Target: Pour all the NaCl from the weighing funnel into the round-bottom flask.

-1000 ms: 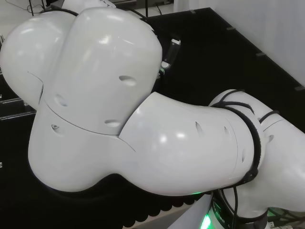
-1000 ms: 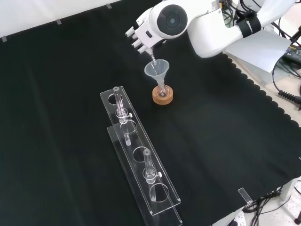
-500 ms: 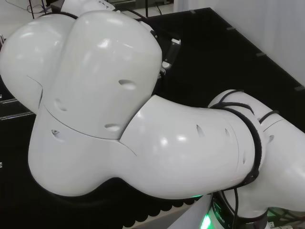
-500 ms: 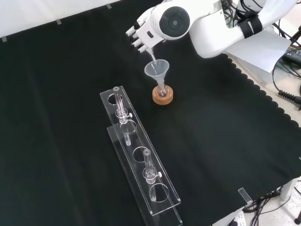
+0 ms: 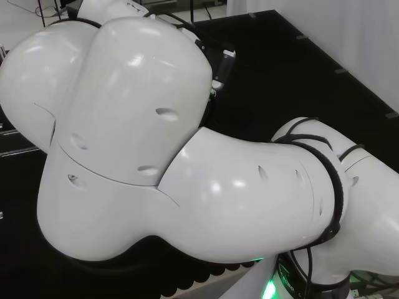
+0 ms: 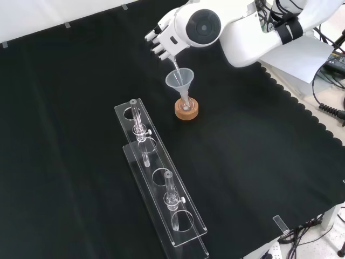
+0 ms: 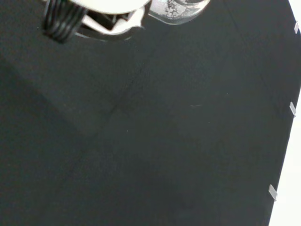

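Tipping from my hand (image 6: 159,39), the weighing funnel (image 6: 175,65) points its thin clear spout down into the wide mouth of a plastic funnel (image 6: 179,79) directly below my fingers. My fingers are curled round the weighing funnel's upper end, though my own white arm link (image 6: 200,24) covers much of the palm in the front view. In the wrist view the weighing funnel's clear body (image 7: 176,10), with white grains inside, sits right against my palm. The plastic funnel's stem goes down into the round-bottom flask (image 6: 186,105), which stands on a cork ring (image 6: 186,110) just below my hand. Farther from my hand, nearer the front camera, a clear acrylic rack (image 6: 161,183) lies on the black cloth of the bench (image 6: 259,151), carrying upright glass tubes (image 6: 170,191).
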Available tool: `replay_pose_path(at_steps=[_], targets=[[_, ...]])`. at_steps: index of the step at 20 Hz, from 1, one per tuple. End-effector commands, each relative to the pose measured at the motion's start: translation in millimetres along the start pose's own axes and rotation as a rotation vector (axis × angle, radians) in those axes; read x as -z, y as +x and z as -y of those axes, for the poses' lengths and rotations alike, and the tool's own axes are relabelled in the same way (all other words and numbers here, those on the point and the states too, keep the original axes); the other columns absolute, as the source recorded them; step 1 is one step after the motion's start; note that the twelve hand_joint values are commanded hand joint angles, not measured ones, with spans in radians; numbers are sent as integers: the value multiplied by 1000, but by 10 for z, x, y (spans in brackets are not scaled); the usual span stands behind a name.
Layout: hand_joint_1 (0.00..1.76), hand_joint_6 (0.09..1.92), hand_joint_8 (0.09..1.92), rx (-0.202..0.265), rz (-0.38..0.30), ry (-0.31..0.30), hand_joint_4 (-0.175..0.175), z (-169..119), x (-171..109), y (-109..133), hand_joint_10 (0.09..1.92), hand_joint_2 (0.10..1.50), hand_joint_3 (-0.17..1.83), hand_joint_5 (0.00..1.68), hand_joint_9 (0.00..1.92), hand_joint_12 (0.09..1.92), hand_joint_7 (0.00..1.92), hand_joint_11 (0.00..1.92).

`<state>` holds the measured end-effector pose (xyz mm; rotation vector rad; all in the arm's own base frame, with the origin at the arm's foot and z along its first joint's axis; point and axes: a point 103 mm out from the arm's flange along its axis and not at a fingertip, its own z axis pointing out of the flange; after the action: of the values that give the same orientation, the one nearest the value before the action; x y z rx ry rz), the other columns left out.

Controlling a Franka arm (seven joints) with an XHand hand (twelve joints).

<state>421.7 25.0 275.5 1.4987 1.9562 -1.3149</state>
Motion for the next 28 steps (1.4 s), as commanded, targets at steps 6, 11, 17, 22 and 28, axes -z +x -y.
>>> replay_pose_path(at_steps=[6,11,17,22,28], targets=[[1100,982,678,9,40,4,143,-6,71,42,411,661,780,1127,1138,1047,818,842],[1100,983,678,12,56,12,143,-12,81,44,410,661,781,1127,1138,1047,817,843],[1099,984,677,10,78,18,143,-11,102,43,410,661,781,1126,1137,1046,816,843],[1099,985,677,15,92,22,143,-12,106,62,409,661,781,1126,1137,1045,815,844],[1099,986,677,19,105,32,142,-13,108,65,408,661,782,1126,1136,1043,814,845]])
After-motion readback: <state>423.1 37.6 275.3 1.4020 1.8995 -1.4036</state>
